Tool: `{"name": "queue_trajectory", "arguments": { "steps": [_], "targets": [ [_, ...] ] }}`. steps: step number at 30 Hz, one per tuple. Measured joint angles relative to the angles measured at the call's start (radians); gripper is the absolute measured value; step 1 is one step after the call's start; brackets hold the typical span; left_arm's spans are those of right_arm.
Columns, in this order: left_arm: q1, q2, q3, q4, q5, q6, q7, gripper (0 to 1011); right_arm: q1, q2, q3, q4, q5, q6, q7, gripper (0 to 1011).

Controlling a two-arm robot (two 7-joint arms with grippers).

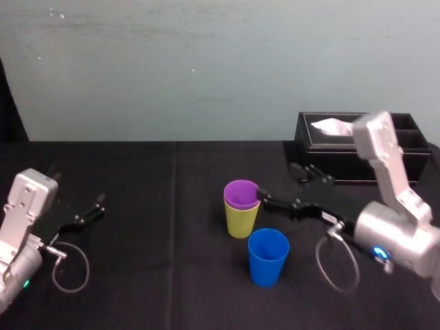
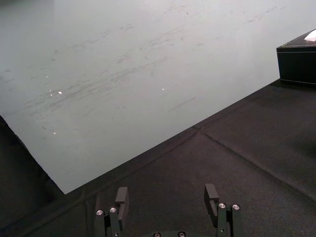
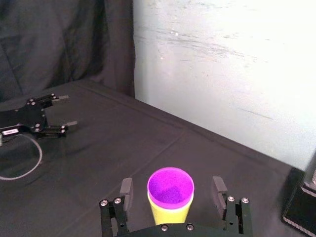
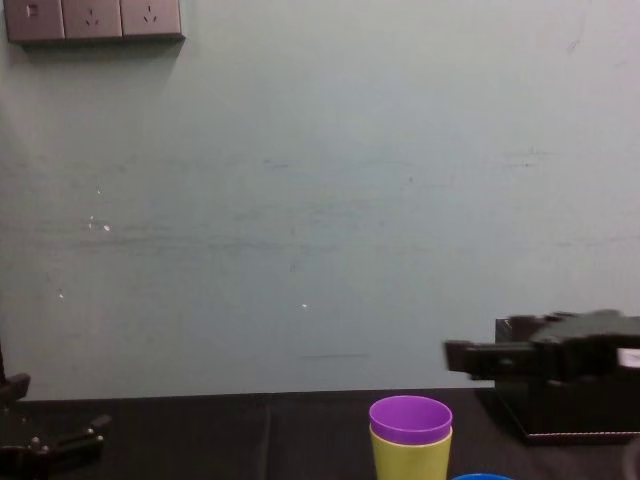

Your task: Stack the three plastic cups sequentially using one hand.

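Note:
The purple cup (image 1: 240,192) sits nested inside the yellow-green cup (image 1: 241,218) at the table's middle. The blue cup (image 1: 267,256) stands alone just in front and to the right of them. My right gripper (image 1: 276,183) reaches in from the right at the height of the stack's rim. In the right wrist view the right gripper (image 3: 172,182) is open, its fingers (image 3: 126,190) on either side of the purple cup (image 3: 171,188) with a gap on both sides. The chest view shows the purple cup (image 4: 410,418) in the yellow-green cup (image 4: 410,456).
A black tissue box (image 1: 357,148) stands at the back right, behind my right arm. My left gripper (image 1: 89,213) is held open above the black cloth at the far left, its fingers (image 2: 122,197) apart. Cables loop beside both wrists.

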Motion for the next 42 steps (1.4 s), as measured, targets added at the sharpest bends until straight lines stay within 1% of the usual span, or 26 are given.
{"name": "queue_trajectory", "arguments": {
  "steps": [1,3,4,6,7,9,10,12,15,18,19,20,21,23,25,29,31,34,35,42],
  "targets": [
    [0.0,0.0,0.0,0.0,0.0,0.0,0.0,1000,-0.034,0.017,0.019,-0.03,0.017,0.0,-0.005,1004],
    [0.0,0.0,0.0,0.0,0.0,0.0,0.0,1000,-0.07,0.034,0.038,-0.061,0.035,-0.001,-0.01,1004],
    [0.0,0.0,0.0,0.0,0.0,0.0,0.0,1000,-0.104,0.05,0.054,-0.085,0.051,-0.003,-0.013,1004],
    [0.0,0.0,0.0,0.0,0.0,0.0,0.0,1000,-0.141,0.068,0.071,-0.113,0.067,-0.009,-0.015,1004],
    [0.0,0.0,0.0,0.0,0.0,0.0,0.0,1000,-0.184,0.087,0.087,-0.139,0.078,-0.022,-0.019,1004],
    [0.0,0.0,0.0,0.0,0.0,0.0,0.0,1000,-0.219,0.103,0.099,-0.16,0.083,-0.039,-0.022,1004],
    [0.0,0.0,0.0,0.0,0.0,0.0,0.0,1000,-0.261,0.121,0.112,-0.181,0.087,-0.056,-0.025,1004],
    [0.0,0.0,0.0,0.0,0.0,0.0,0.0,1000,-0.299,0.137,0.124,-0.197,0.088,-0.073,-0.028,1004],
    [0.0,0.0,0.0,0.0,0.0,0.0,0.0,1000,-0.379,0.163,0.148,-0.223,0.09,-0.104,-0.036,1004],
    [0.0,0.0,0.0,0.0,0.0,0.0,0.0,1000,-0.422,0.173,0.159,-0.232,0.089,-0.122,-0.044,1004],
    [0.0,0.0,0.0,0.0,0.0,0.0,0.0,1000,-0.448,0.176,0.164,-0.235,0.081,-0.134,-0.051,1004],
    [0.0,0.0,0.0,0.0,0.0,0.0,0.0,1000,-0.459,0.176,0.165,-0.236,0.076,-0.14,-0.054,1004],
    [0.0,0.0,0.0,0.0,0.0,0.0,0.0,1000,-0.477,0.176,0.164,-0.236,0.065,-0.149,-0.059,1004],
    [0.0,0.0,0.0,0.0,0.0,0.0,0.0,1000,-0.483,0.176,0.163,-0.236,0.058,-0.153,-0.061,1004],
    [0.0,0.0,0.0,0.0,0.0,0.0,0.0,1000,-0.501,0.164,0.153,-0.226,0.028,-0.162,-0.074,1004],
    [0.0,0.0,0.0,0.0,0.0,0.0,0.0,1000,-0.505,0.143,0.14,-0.215,0.0,-0.162,-0.093,1004],
    [0.0,0.0,0.0,0.0,0.0,0.0,0.0,1000,-0.503,0.115,0.128,-0.203,-0.022,-0.157,-0.116,1004],
    [0.0,0.0,0.0,0.0,0.0,0.0,0.0,1000,-0.498,0.09,0.119,-0.195,-0.04,-0.153,-0.135,1004],
    [0.0,0.0,0.0,0.0,0.0,0.0,0.0,1000,-0.493,0.076,0.113,-0.191,-0.051,-0.15,-0.146,1004],
    [0.0,0.0,0.0,0.0,0.0,0.0,0.0,1000,-0.471,0.02,0.087,-0.174,-0.102,-0.132,-0.181,1004]
  ]
}}
